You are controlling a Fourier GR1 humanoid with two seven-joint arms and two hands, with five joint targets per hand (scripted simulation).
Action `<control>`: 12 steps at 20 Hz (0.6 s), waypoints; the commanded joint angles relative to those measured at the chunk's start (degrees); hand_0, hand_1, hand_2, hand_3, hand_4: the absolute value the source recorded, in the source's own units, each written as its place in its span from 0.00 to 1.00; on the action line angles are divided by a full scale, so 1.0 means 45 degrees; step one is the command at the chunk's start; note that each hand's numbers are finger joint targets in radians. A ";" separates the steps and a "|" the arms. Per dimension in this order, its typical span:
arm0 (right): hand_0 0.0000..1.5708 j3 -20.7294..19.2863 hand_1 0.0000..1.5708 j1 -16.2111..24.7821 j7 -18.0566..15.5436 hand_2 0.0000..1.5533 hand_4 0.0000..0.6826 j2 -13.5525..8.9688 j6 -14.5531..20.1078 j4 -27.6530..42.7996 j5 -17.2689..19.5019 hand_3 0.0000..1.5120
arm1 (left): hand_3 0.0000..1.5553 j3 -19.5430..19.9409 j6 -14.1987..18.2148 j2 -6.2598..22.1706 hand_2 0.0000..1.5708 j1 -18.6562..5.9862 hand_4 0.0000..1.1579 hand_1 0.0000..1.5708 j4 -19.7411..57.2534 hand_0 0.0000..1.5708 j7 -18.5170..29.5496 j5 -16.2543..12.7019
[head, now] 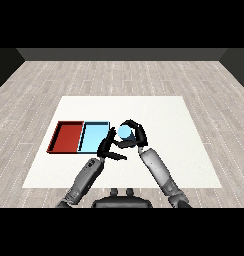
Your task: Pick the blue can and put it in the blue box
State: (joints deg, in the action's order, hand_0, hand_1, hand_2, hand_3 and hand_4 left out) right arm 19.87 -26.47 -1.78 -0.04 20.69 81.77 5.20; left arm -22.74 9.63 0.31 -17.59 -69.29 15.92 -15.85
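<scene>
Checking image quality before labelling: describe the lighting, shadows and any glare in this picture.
Head view: even, flat lighting; white table shows no glare and no distinct shadows; blue can in the right hand reads clearly; left hand is a dark silhouette, detail lost.

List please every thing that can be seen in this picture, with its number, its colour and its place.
table: one, white, in the middle of the view, on a grey wooden floor
red tray: one, red, on the left part of the table, touching the blue tray's left side
blue tray: one, light blue, right of the red tray, just left of the hands
can: one, light blue, right of the blue tray, inside the right hand's curled fingers, not in a tray
left hand: one, black, on a grey forearm, fingers straight, at the blue tray's right edge, beside the can
right hand: one, black, on a grey forearm, curled round the can
</scene>
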 commanded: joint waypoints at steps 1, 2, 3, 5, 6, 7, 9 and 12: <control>0.95 0.0715 0.95 0.0087 0.0249 0.94 0.89 0.0008 0.0380 0.0484 0.0113 0.93 | 0.00 -0.0228 0.0252 -0.0066 0.00 -0.0612 0.00 0.00 0.0812 0.00 0.0175 -0.0228; 0.94 0.1497 0.94 0.0220 -0.0246 0.94 0.89 0.0008 0.1113 0.0383 -0.0328 0.93 | 0.00 -0.0541 0.0576 -0.0067 0.00 -0.0374 0.00 0.00 -0.0156 0.00 -0.0455 -0.0031; 0.93 0.0977 0.93 -0.0402 0.0615 0.94 0.91 0.0008 0.0628 0.0387 -0.0042 0.93 | 0.00 0.0268 -0.0152 -0.0068 0.00 0.0002 0.00 0.00 -0.0631 0.00 -0.0785 0.0353; 0.93 0.1014 0.93 -0.0135 -0.0362 0.94 0.89 0.0008 0.0759 -0.0390 -0.0782 0.93 | 0.00 -0.0320 0.0519 -0.0068 0.00 -0.0927 0.00 0.00 0.0583 0.00 0.0048 -0.0517; 0.93 0.1292 0.93 -0.0472 -0.0939 0.94 0.89 0.0008 0.1282 -0.1218 -0.0948 0.93 | 0.00 -0.1438 0.1416 -0.0069 0.00 -0.0759 0.00 0.00 0.0299 0.00 0.0055 -0.0736; 0.93 0.0227 0.93 -0.1127 -0.1081 0.93 0.90 0.0008 0.0561 -0.1730 -0.1275 0.92 | 0.00 -0.0916 0.0819 -0.0069 0.00 -0.1448 0.00 0.00 0.1695 0.00 0.1001 -0.1100; 0.93 0.0061 0.93 -0.0124 -0.0587 0.94 0.91 0.0008 0.0225 -0.0445 -0.1309 0.92 | 0.00 -0.0279 0.0212 -0.0069 0.00 -0.0994 0.00 0.00 0.1007 0.00 0.0561 -0.0738; 0.92 0.1148 0.92 -0.1202 -0.1295 0.94 0.88 0.0008 0.1708 -0.1959 -0.2364 0.91 | 0.00 -0.1225 0.1009 -0.0070 0.00 -0.0653 0.00 0.00 0.0225 0.00 0.0300 -0.0758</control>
State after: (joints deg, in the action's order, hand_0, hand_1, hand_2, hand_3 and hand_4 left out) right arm 23.22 -28.66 -4.73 -0.01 24.61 78.20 -1.27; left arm -26.41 12.66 0.03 -20.82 -66.65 17.94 -19.11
